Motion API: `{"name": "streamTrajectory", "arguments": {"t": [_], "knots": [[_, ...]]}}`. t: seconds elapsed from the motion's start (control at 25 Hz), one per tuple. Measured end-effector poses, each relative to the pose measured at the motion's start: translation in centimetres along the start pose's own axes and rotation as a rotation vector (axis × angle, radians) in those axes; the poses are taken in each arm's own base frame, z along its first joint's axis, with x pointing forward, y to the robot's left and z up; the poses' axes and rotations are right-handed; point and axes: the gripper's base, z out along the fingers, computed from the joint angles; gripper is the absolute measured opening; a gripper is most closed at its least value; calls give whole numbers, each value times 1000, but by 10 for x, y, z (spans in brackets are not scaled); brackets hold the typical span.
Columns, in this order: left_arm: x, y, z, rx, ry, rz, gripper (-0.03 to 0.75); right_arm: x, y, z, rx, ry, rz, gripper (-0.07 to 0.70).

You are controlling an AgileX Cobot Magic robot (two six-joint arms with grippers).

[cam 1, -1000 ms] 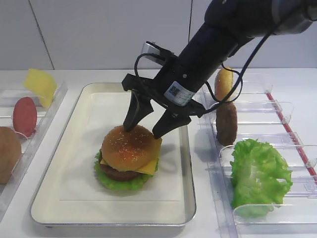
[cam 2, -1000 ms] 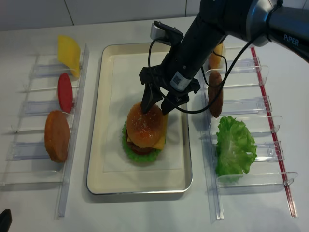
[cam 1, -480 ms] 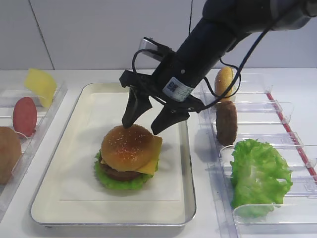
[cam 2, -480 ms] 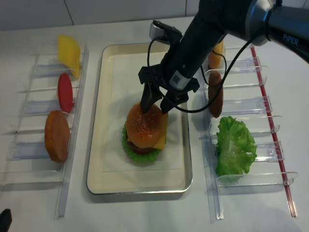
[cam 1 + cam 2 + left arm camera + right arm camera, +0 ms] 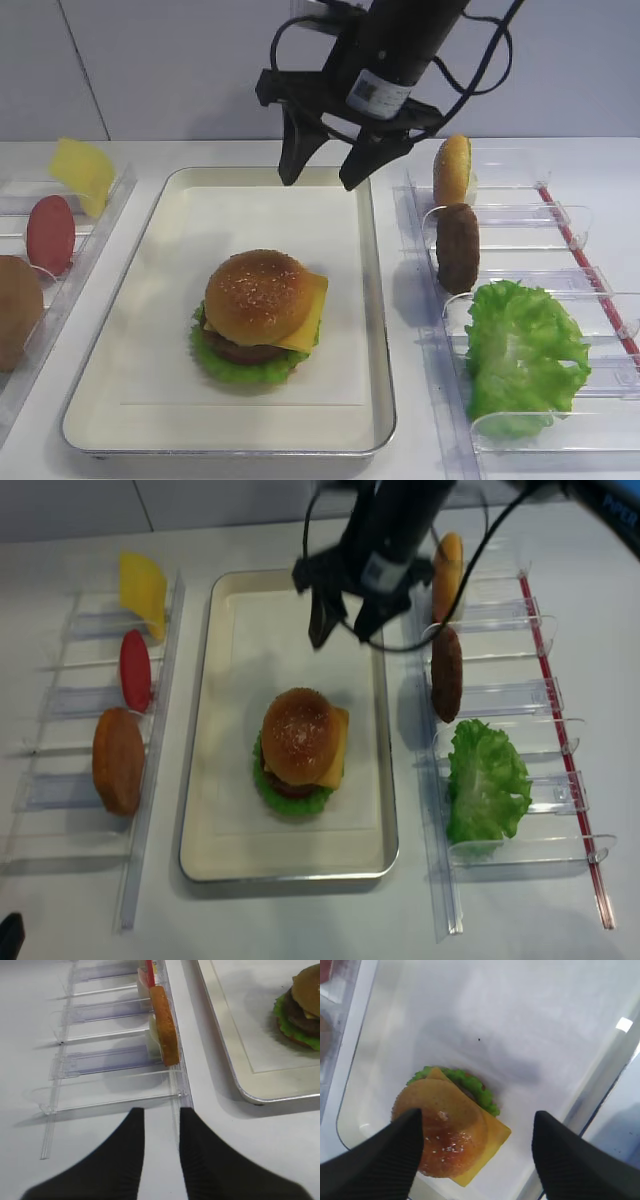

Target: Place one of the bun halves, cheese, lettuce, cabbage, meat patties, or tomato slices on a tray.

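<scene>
A stacked burger stands on the cream tray (image 5: 378, 330): sesame bun top (image 5: 258, 292) over a cheese slice (image 5: 308, 315), a meat patty (image 5: 240, 352) and lettuce (image 5: 238, 370). My right gripper (image 5: 325, 180) hangs open and empty well above the far part of the tray, clear of the bun. From the right wrist the bun top (image 5: 440, 1135) lies far below the spread right gripper (image 5: 477, 1116). My left gripper (image 5: 161, 1110) rests over the table beside the left rack, fingers slightly apart and holding nothing. Cabbage is out of view.
The left clear rack (image 5: 100, 215) holds a cheese slice (image 5: 82, 172), a tomato slice (image 5: 50, 235) and a flat bun half (image 5: 18, 310). The right rack (image 5: 560, 215) holds a bun half (image 5: 452, 170), a patty (image 5: 458, 248) and a lettuce leaf (image 5: 522, 350).
The right gripper has risen from just over the bun top and drawn back toward the tray's far end, staying open. The burger has not moved.
</scene>
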Motion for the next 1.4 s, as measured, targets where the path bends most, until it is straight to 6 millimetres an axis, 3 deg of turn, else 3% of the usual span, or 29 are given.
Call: {"name": "streamTrajectory", "arguments": {"t": [0.16,0.32,0.52,0.64,0.84,0.96,1.4], "knots": [[0,0,0,0,0,0,171,2,7,-25,51,-56,-17,461],[0,0,0,0,0,0,171,12,7,-66,223,-150,-50,451],[0,0,0,0,0,0,171,36,13,-131,414,-305,-116,451],[0,0,0,0,0,0,171,59,17,-159,465,-367,-137,451],[0,0,0,0,0,0,171,117,16,-181,496,-388,-142,451],[0,0,0,0,0,0,171,167,14,-192,492,-415,-134,451],[0,0,0,0,0,0,171,347,-15,-194,490,-659,-160,450]]}}
